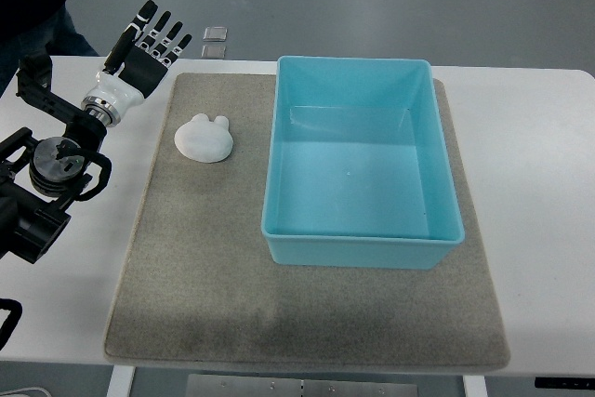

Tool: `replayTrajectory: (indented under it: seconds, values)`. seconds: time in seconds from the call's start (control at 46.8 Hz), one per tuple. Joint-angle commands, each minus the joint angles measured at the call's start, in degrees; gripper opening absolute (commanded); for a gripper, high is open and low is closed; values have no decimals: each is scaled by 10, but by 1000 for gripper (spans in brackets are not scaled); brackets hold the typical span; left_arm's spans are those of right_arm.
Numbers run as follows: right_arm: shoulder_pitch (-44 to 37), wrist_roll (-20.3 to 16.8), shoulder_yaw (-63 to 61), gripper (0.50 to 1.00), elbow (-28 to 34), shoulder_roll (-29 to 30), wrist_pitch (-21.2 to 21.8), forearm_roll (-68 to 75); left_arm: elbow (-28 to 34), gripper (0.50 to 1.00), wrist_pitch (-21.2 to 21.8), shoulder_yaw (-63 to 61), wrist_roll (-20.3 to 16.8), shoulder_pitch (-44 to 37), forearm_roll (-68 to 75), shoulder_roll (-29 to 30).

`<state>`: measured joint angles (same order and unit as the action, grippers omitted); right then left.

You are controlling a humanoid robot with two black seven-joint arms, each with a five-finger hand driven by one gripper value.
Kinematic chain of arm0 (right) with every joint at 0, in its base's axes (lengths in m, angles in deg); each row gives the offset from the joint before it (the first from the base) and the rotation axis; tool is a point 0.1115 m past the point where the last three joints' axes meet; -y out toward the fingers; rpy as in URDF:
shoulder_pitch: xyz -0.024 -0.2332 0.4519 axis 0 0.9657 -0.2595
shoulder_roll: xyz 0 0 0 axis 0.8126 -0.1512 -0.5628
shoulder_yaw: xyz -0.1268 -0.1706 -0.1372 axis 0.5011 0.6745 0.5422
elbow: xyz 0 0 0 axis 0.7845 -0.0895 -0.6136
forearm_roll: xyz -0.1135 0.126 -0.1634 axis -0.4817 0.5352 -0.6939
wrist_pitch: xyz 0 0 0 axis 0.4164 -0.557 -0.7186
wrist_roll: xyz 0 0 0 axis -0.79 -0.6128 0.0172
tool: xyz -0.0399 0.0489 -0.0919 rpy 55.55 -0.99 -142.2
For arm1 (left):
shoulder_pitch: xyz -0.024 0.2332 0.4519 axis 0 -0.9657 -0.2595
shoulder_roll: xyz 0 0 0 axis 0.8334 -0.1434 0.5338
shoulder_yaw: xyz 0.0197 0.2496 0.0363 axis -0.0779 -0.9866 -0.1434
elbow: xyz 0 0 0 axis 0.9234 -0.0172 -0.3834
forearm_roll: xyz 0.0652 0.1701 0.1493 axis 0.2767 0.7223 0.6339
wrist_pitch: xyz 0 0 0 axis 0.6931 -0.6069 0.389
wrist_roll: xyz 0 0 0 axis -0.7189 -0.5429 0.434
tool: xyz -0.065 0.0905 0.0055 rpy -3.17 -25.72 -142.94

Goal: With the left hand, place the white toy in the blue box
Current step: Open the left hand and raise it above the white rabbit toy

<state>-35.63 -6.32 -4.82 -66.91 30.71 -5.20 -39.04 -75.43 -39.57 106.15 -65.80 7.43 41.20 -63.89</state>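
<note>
A: Left hand (149, 44)?
B: Top left, above the table's (539, 146) far-left corner; fingers spread, holding nothing; arm enters from the left edge.
A: White toy (204, 138)?
B: Lying on the grey mat (204, 267), left part; near the blue box (358, 250) but not touching; apart from the hand.
A: Box?
B: Upright on the mat, right of the toy; nothing inside.
</note>
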Motion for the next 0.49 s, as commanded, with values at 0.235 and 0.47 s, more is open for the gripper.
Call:
replayTrajectory:
  seconds: [0.235,0.47]
  values:
    - [0,0,0,936,0,0,0,0,2,996,-30,-2,1,15,55,26]
    - [1,0,0,936,0,0,0,0,3,996,-32,-30,-4,33,163,53]
